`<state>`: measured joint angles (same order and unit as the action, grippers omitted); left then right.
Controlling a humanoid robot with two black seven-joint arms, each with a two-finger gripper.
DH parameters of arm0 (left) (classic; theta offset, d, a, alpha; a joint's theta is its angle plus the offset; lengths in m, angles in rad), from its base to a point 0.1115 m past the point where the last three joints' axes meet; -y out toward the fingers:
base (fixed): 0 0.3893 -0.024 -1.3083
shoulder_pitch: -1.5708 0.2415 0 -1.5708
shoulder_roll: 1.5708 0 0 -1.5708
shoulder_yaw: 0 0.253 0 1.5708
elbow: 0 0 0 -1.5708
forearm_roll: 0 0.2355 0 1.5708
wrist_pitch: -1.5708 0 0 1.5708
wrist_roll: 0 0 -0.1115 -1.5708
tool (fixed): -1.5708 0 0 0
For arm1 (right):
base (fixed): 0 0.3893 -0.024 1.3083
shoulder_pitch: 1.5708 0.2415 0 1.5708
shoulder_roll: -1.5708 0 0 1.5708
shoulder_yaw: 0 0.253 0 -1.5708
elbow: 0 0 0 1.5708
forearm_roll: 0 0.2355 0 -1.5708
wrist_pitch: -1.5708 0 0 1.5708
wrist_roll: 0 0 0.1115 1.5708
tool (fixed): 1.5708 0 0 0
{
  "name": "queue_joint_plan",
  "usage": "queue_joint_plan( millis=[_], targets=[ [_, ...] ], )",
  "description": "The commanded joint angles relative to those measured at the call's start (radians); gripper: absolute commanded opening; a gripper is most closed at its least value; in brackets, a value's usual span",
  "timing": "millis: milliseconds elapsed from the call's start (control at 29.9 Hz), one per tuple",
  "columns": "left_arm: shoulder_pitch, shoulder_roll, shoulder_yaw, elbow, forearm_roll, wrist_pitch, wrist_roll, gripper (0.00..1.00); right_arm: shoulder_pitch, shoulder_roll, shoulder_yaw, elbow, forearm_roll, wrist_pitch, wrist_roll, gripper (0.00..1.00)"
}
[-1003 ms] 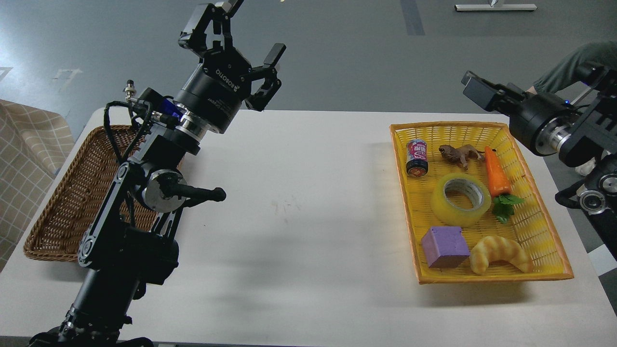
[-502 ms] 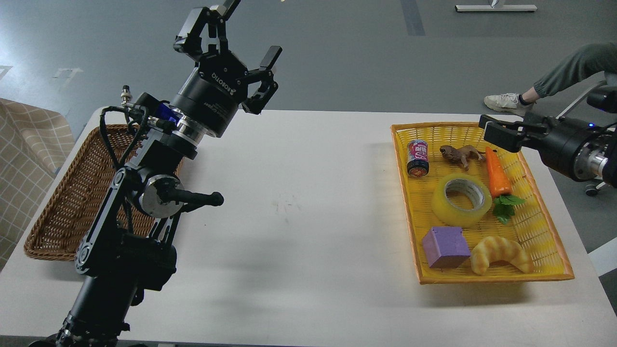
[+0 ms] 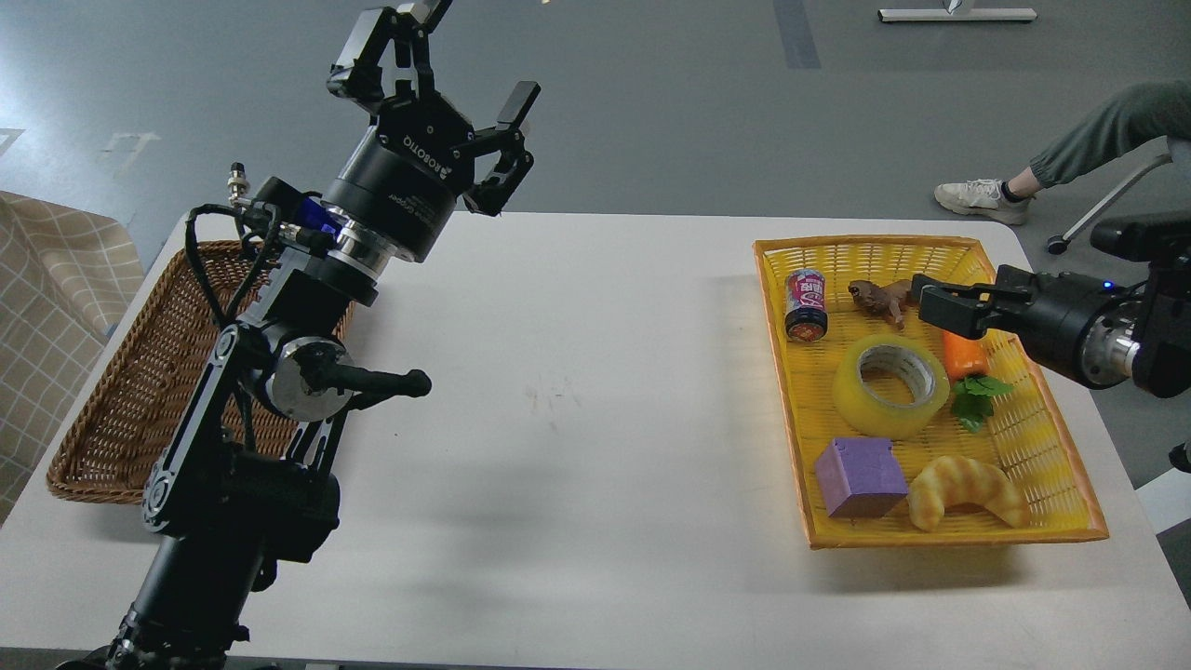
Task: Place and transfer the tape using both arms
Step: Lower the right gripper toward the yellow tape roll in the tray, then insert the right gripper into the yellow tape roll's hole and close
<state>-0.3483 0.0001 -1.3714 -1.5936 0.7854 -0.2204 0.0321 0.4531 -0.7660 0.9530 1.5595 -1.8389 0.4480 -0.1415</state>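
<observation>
Yellowish translucent tape [image 3: 885,386] lies flat, core opening up, near the middle of the yellow woven basket [image 3: 1042,456] at the table's [image 3: 577,391] right side. Right gripper [image 3: 935,305] reaches in from the right edge, roughly level, and hovers over the basket's far half, above and just beyond the tape, not touching it; it is seen from the side and dark, so finger spread cannot be told. It overlaps the carrot toy [image 3: 963,355] and sits close to the brown animal figure [image 3: 879,298]. Small can [image 3: 805,304] stands left of that figure. Purple cube [image 3: 861,476] and croissant toy [image 3: 966,490] lie in the basket's near end, nearer than the tape. Left gripper [image 3: 447,79] is raised high at the table's far left, fingers spread wide, holding nothing, well apart from the tape. Brown wicker basket [image 3: 112,409] sits behind the left arm.
</observation>
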Motion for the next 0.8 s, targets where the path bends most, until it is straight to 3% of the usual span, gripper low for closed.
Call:
queue_joint_plan(
  millis=[0, 769],
  targets=[
    [-0.003, 0.0, 0.003, 0.0, 0.0, 0.003, 0.0, 0.98, -0.001, 0.025, -0.034, 0.001, 0.0, 0.0, -0.016, 0.99],
    [-0.009, 0.0, 0.003, -0.002, -0.002, -0.002, 0.0, 0.98, 0.006, 0.07, -0.068, -0.065, -0.028, 0.041, -0.007, 1.0]
  ],
)
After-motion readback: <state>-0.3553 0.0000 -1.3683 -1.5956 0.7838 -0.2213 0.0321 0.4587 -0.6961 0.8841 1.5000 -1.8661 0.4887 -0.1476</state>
